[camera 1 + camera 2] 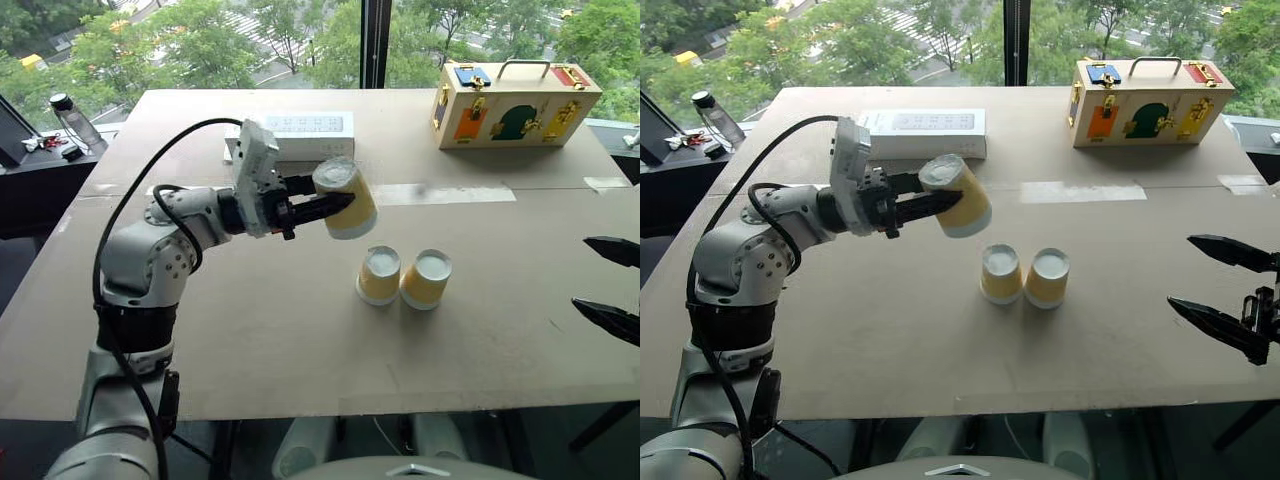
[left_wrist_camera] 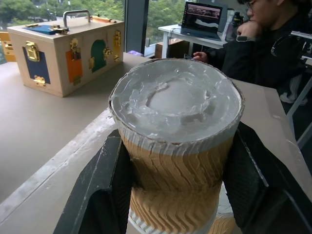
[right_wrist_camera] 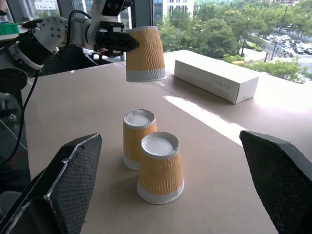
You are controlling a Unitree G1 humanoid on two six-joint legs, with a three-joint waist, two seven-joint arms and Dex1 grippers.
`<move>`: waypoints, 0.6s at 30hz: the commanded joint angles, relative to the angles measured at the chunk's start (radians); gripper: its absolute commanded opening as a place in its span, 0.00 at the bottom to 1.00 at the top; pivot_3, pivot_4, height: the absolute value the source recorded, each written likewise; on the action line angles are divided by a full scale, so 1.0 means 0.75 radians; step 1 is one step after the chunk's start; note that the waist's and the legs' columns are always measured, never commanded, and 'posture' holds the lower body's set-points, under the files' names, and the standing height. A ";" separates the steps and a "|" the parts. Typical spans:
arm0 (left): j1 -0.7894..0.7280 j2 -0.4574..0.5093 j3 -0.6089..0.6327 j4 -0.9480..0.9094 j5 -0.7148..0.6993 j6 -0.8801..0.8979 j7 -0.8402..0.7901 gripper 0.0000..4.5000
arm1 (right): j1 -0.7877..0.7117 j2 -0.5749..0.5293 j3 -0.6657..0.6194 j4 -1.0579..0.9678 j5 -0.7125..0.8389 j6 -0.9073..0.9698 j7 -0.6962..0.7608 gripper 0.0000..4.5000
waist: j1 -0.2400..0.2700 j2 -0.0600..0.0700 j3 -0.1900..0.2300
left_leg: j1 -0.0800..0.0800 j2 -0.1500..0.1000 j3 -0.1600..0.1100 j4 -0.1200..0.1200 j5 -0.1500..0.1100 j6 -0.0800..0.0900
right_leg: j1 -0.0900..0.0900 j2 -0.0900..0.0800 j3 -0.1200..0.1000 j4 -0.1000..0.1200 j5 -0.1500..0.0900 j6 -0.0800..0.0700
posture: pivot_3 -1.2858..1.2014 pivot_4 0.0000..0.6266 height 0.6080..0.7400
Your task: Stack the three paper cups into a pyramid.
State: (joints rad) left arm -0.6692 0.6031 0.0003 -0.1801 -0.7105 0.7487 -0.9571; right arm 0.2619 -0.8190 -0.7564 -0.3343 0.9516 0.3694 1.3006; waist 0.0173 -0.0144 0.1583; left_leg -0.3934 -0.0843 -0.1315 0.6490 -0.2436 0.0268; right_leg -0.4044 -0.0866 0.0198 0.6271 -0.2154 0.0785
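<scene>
While the left gripper (image 1: 335,205) clamps one paper cup (image 1: 347,197) upside down above the table (image 1: 250,320) | two cups (image 1: 379,275) (image 1: 427,279) touching (inverted) just beyond it | right gripper (image 1: 1225,290) wide open, empty

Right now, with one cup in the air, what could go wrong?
The left gripper holds the third cup upside down, above the table. The two base cups stand very close; a clumsy placement may knock one over. The top cup could also tip if set off-centre. The right gripper waits open, apart.
</scene>
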 commanded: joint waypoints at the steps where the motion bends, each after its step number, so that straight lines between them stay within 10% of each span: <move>1: -0.088 -0.031 -0.077 -0.024 0.000 0.021 -0.044 0.44 | 0.029 -0.008 -0.090 -0.027 0.040 0.014 -0.001 1.00 | -0.009 0.000 0.000 | 0.000 0.000 0.000 0.000 0.000 0.000 | 0.000 0.000 0.000 0.000 0.000 0.000 | 0.52 0.24 1.00; 18: -0.137 -0.188 -0.315 0.078 0.232 -0.112 -0.104 0.44 | 0.105 0.033 -0.128 -0.052 0.055 0.024 -0.022 1.00 | -0.003 0.000 0.001 | 0.000 0.000 0.002 0.000 -0.001 0.002 | 0.000 0.000 0.002 0.000 0.000 0.000 | 0.52 0.24 1.00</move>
State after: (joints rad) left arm -0.7452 0.4694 -0.2417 -0.1067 -0.5430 0.6876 -1.0282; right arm 0.3393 -0.7981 -0.8253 -0.3729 0.9905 0.4070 1.2717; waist 0.0148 -0.0147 0.1589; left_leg -0.3933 -0.0841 -0.1300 0.6493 -0.2443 0.0283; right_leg -0.4043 -0.0866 0.0215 0.6268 -0.2154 0.0788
